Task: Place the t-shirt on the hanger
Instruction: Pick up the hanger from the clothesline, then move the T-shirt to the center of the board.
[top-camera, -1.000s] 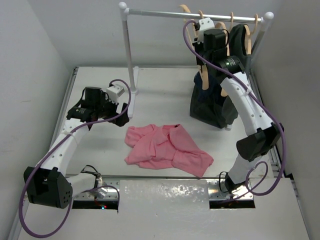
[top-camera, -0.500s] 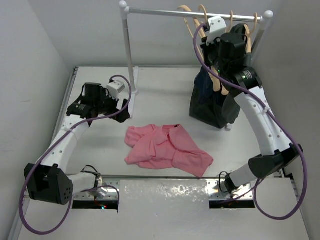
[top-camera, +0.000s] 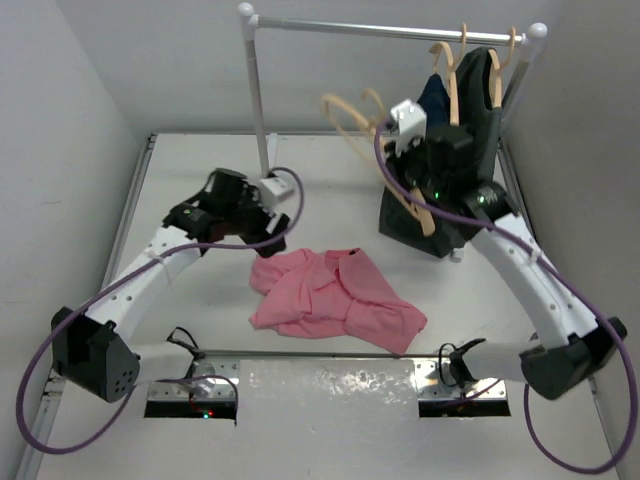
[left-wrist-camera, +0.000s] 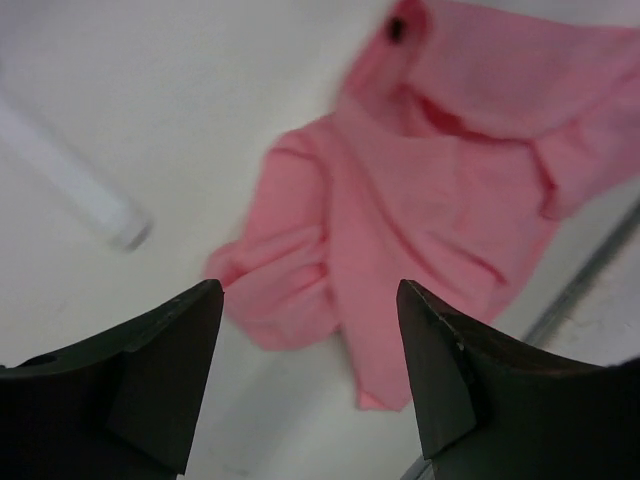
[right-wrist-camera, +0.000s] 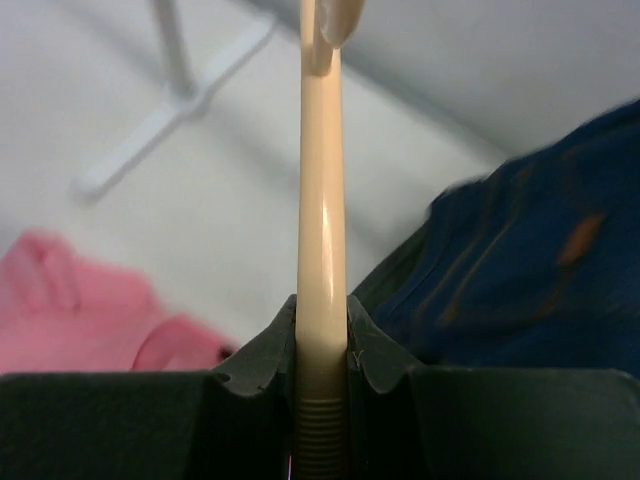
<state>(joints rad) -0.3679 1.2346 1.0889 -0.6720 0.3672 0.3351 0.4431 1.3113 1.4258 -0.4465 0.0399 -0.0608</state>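
The pink t-shirt (top-camera: 335, 298) lies crumpled on the table, near the front middle. My right gripper (top-camera: 408, 160) is shut on the pale tan wooden hanger (top-camera: 350, 108) and holds it in the air, off the rail and left of the dark garments. In the right wrist view the hanger's arm (right-wrist-camera: 322, 200) runs up between the closed fingers of my right gripper (right-wrist-camera: 322, 325). My left gripper (top-camera: 272, 232) is open and empty, well above the table near the shirt's far left edge. In the left wrist view the shirt (left-wrist-camera: 430, 190) lies beyond the spread fingers of my left gripper (left-wrist-camera: 310, 345).
A white clothes rack (top-camera: 258, 90) stands at the back; its foot (left-wrist-camera: 70, 180) lies near my left gripper. Two other hangers on the rail carry a navy garment (top-camera: 410, 215) and a dark grey-green garment (top-camera: 482, 85). White walls close in both sides.
My right arm has lifted the hanger off the rail and brought it down and left. My left arm has swung right and nearer, over the shirt's far left edge.
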